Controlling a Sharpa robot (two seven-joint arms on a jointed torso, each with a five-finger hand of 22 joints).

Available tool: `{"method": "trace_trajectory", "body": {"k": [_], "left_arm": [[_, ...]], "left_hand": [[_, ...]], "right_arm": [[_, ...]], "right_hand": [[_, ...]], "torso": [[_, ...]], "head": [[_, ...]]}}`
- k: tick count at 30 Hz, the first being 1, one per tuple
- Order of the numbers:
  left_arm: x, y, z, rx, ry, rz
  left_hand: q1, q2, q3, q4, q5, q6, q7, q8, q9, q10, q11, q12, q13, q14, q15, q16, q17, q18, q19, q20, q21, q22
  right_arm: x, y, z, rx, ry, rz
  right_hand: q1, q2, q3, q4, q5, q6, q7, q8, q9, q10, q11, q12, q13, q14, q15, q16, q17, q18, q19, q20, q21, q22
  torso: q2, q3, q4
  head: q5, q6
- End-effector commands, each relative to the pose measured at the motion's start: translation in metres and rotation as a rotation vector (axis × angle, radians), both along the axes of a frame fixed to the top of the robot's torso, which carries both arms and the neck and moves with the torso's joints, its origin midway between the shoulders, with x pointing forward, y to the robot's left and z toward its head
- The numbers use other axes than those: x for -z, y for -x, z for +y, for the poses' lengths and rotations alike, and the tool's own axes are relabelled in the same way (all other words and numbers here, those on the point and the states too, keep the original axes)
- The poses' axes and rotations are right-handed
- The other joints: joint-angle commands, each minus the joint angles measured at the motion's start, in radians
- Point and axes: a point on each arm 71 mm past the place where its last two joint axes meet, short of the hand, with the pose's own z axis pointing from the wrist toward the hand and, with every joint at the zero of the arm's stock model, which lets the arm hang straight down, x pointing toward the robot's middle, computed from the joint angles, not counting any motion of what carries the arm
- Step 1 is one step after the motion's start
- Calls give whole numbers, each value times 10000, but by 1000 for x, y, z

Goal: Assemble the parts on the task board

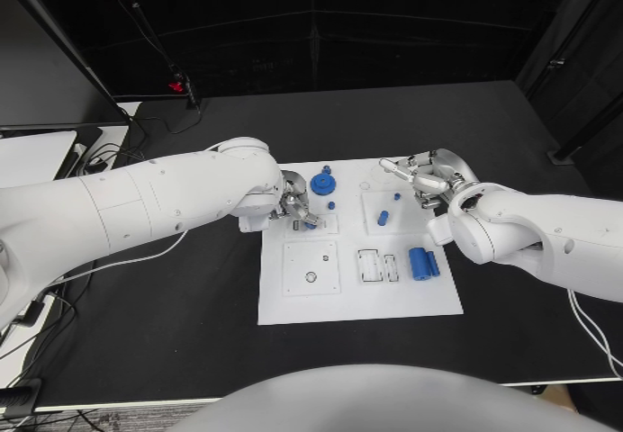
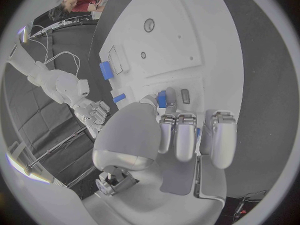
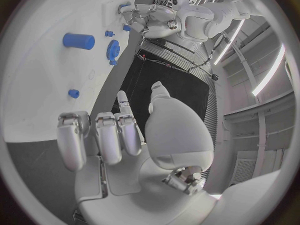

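The left hand (image 1: 293,205) pinches what looks like a small blue plastic peg (image 2: 162,99) at the white plastic task board's (image 1: 357,306) left edge. The right hand (image 1: 425,183) hangs spread and empty; the short blue cylinder (image 1: 383,217) lies just beside it, nearer that arm.

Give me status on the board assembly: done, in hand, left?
Done: a gear looks seated near the board's far edge, though I can't confirm it. In hand: the left hand pinches a small blue part over the board. Left: a cylinder and a blue block lie loose. The right hand is empty.
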Motion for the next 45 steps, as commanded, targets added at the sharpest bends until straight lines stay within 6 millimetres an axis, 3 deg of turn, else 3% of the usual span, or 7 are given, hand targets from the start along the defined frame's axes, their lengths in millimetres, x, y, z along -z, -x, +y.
{"method": "trace_trajectory", "body": {"k": [1,38,45], "left_arm": [[14,5,4,-42,-504,253],[14,4,4,51,-683,76],[14,4,4,84,-704,102]], "left_hand": [[208,258,480,-434,55,-28,-83,-58,-17,1080,-3,-23,2610,1053,-26,8,2635,-64,1043,-12,31,2634],[217,259,526,-427,108,-31,-81,-65,-13,1080,-4,-23,2610,1053,-29,8,2635,-64,1043,-9,31,2634],[-95,152,446,-401,-15,-64,-39,-112,-11,1080,34,-23,2610,1053,-7,8,2635,-64,1043,-4,31,2634]], "right_arm": [[-1,0,2,-91,-38,-16],[-1,0,2,-109,-43,17],[-1,0,2,-110,-43,14]], "right_hand": [[-57,3,-82,0,36,-64,21,19,11,1060,46,25,2633,1022,17,25,2632,-68,1031,32,20,2630],[-67,14,-90,-1,38,-77,22,32,13,1060,47,25,2633,1022,18,25,2632,-66,1025,34,14,2627],[-67,14,-90,-1,38,-77,22,32,13,1060,47,25,2633,1022,18,25,2632,-66,1025,34,14,2627]], "torso": [[0,-2,0],[0,2,-1],[1,-2,2]], "head": [[0,-1],[-3,-38],[-8,-39]]}}
